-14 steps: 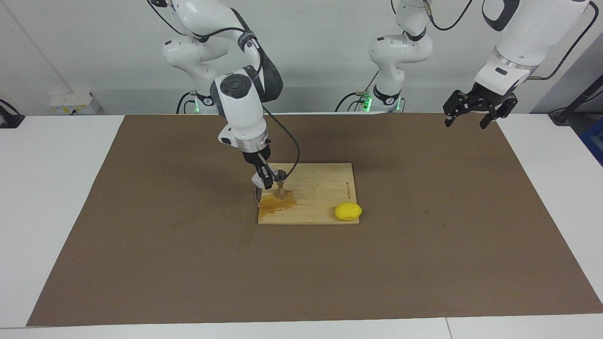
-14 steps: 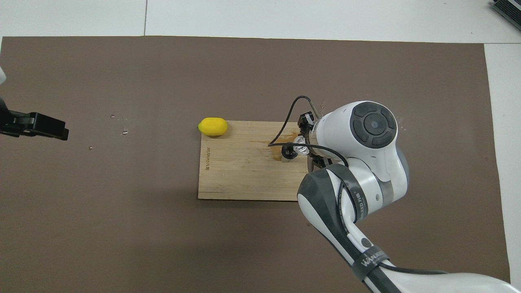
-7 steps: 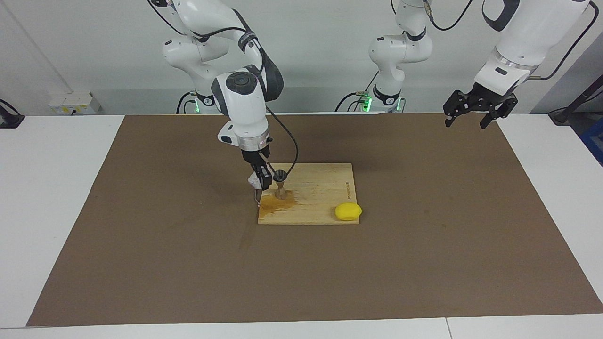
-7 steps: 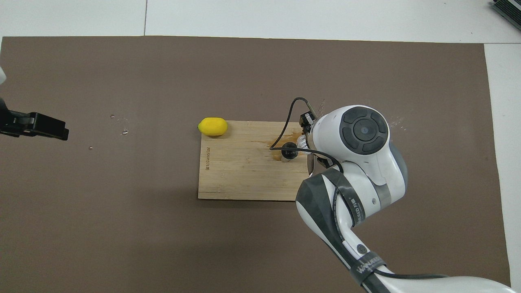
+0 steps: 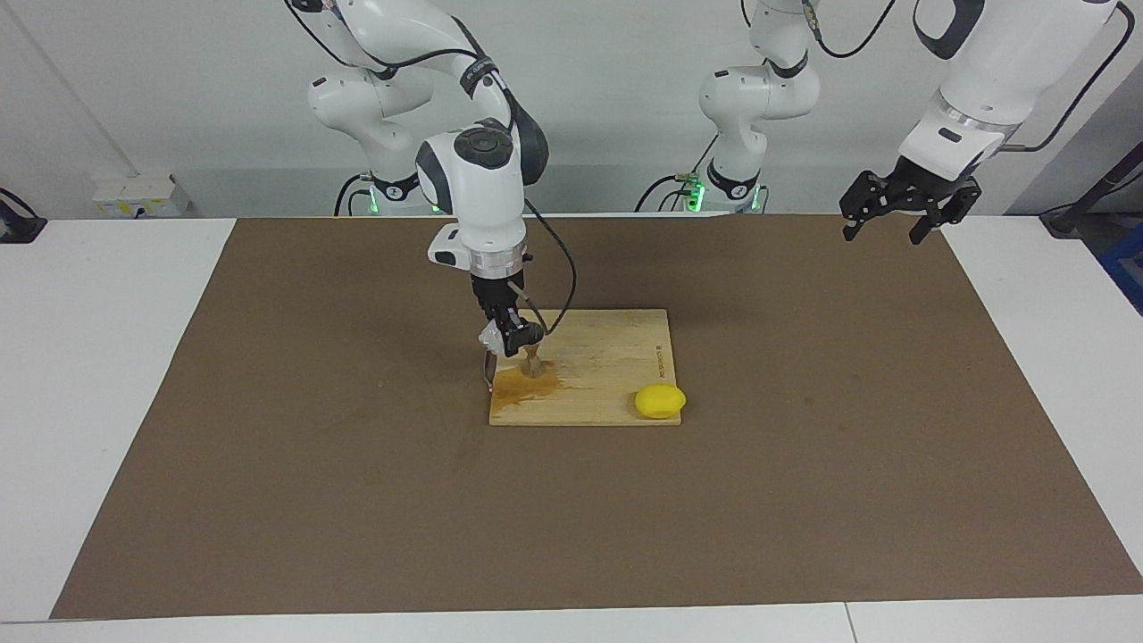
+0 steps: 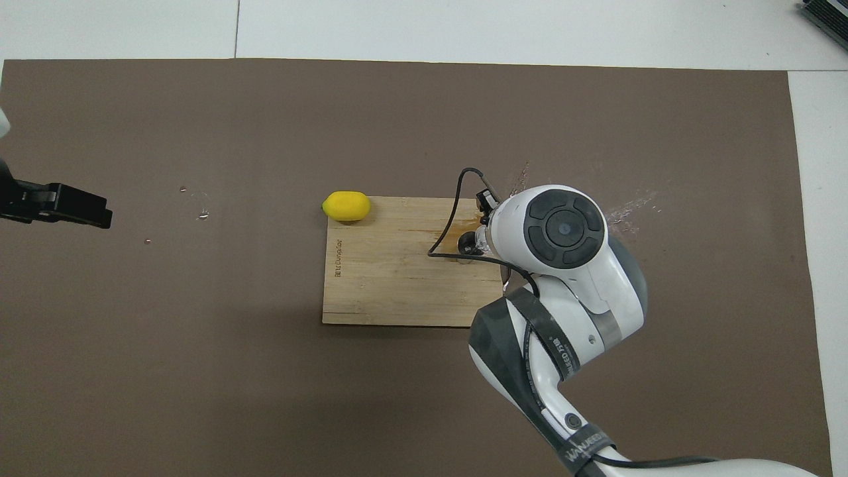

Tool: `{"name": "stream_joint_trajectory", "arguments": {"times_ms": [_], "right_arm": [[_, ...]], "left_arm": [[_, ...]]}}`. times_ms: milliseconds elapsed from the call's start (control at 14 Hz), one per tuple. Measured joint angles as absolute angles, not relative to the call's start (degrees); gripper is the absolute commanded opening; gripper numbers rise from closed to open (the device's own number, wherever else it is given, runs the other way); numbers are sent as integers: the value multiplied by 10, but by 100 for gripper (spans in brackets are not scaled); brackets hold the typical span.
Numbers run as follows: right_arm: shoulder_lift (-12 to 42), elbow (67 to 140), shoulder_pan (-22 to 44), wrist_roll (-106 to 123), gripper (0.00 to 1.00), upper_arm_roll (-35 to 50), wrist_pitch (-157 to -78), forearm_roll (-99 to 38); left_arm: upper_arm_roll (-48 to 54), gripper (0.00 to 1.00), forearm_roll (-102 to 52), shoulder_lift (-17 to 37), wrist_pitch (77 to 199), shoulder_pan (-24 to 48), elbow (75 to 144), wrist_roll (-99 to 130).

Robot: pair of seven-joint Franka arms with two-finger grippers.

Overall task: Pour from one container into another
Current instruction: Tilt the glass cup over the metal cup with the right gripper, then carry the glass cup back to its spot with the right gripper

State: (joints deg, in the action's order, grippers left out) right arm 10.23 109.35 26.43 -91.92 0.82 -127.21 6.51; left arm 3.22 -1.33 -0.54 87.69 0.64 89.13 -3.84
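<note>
Bright, even, diffuse room light from above in both views. Shadows soft and faint: pale smudge on brown mat (image 5: 804, 464) at 7 o'clock of wooden board (image 5: 616, 393). No hard glare; small glints off wet droplets on mat in overhead view. Focus sharp across frame. Straight edges hold, no visible distortion. Colours neutral.

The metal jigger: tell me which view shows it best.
The facing view. There the metal jigger shows its waist and foot, standing on the wet patch of the wooden board, with the right pincer and its glass tumbler at its rim. The overhead view shows only part of the jigger's dark mouth beside the right arm's wrist.
</note>
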Motion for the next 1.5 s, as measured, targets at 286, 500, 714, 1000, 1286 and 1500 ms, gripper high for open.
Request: {"name": "stream_joint_trajectory", "arguments": {"times_ms": [286, 500, 714, 1000, 1286, 1500], "right_arm": [[102, 1094, 261, -933, 0, 6, -1272, 61], [102, 1094, 253, -943, 0, 5, -1272, -3], [102, 1094, 249, -943, 0, 4, -1272, -56], [102, 1094, 234, -941, 0, 4, -1272, -130], [102, 1099, 181, -886, 0, 3, -1272, -238], [104, 1124, 119, -824, 0, 2, -1272, -345]], "left_arm": [[32, 100, -13, -5, 877, 6, 891, -38], [32, 100, -13, -5, 877, 6, 891, -38], [32, 100, -13, -5, 877, 6, 891, -38], [32, 100, -13, -5, 877, 6, 891, -38], [32, 100, -13, -5, 877, 6, 891, -38], [32, 100, -13, -5, 877, 6, 891, -38]]}}
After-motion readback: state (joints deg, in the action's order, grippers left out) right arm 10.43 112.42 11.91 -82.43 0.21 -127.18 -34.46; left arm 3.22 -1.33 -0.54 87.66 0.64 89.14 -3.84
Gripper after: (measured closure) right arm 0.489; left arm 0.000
